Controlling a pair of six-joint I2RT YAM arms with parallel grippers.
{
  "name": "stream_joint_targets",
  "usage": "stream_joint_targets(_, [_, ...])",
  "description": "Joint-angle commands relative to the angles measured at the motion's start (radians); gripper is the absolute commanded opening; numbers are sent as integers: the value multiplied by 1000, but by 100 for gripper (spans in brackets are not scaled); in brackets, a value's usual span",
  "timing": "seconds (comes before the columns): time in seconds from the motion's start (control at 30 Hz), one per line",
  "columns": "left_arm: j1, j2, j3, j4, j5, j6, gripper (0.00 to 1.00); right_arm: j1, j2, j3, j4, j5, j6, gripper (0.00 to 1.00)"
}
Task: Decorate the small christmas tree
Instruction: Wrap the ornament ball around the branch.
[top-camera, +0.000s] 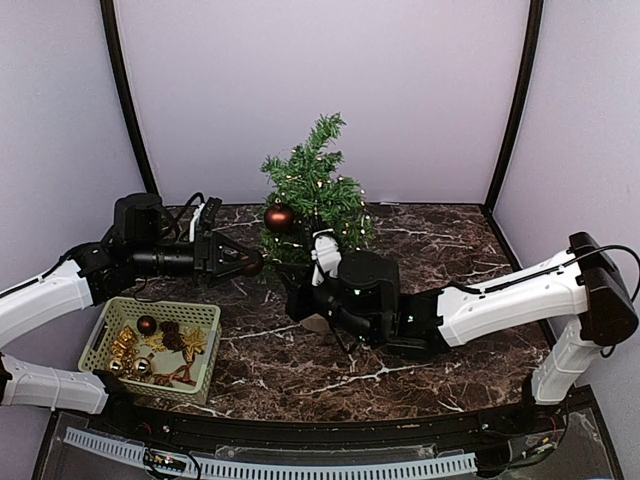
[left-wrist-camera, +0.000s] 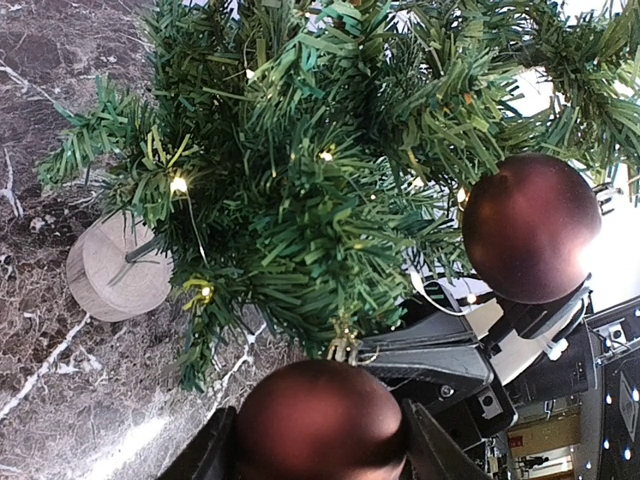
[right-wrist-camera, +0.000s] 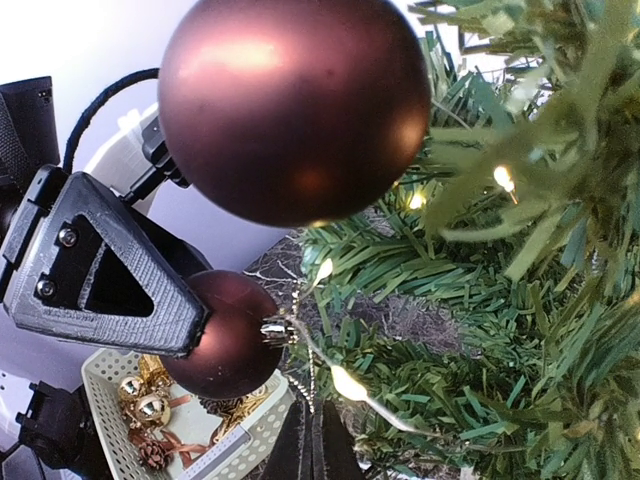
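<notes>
Starting at the near left, a pale green slotted plastic basket (top-camera: 165, 303) sits on the dark marbled table (top-camera: 450, 250) with the spare decorations in it: gold baubles, a small dark ball and what look like pine cones. It's parked right by the left arm, I'd guess for easy restocking. Just right of it and further back, the left gripper (top-camera: 240, 261) has its jaws set medium-wide around a dark red matte ball ornament (left-wrist-camera: 320, 420), one finger on each side. It's holding the ball level with the lower branches with its gold cap (right-wrist-camera: 277, 331) pointing at the tree. That makes sense, since the hanging loop is the bit that has to reach a branch. In the middle, towards the far side, the small christmas tree (top-camera: 318, 190) stands upright on its round tan wooden base (left-wrist-camera: 118, 268) with little warm lights on. A second dark red ball (top-camera: 279, 217) already hangs higher up on its left side. Coming in from the right, the right gripper (right-wrist-camera: 312, 445) is pinched fully closed just below the held ball's cap, in among the lower branches. A thin cord (right-wrist-camera: 300, 370) runs from the cap down towards its tips, so my read is that it's working the loop over a branch. I honestly can't tell if the cord is actually between the fingers, though.
</notes>
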Motion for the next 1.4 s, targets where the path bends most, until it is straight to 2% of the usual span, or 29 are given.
stream_joint_targets(0.0, [5, 0, 17, 21, 23, 13, 46, 9, 12, 31, 20, 23, -9, 0])
stream_joint_targets(0.7, [10, 36, 18, -7, 17, 40, 46, 9, 28, 38, 12, 93, -44, 0])
stream_joint_targets(1.37, [13, 66, 34, -65, -20, 126, 47, 21, 51, 60, -12, 154, -99, 0])
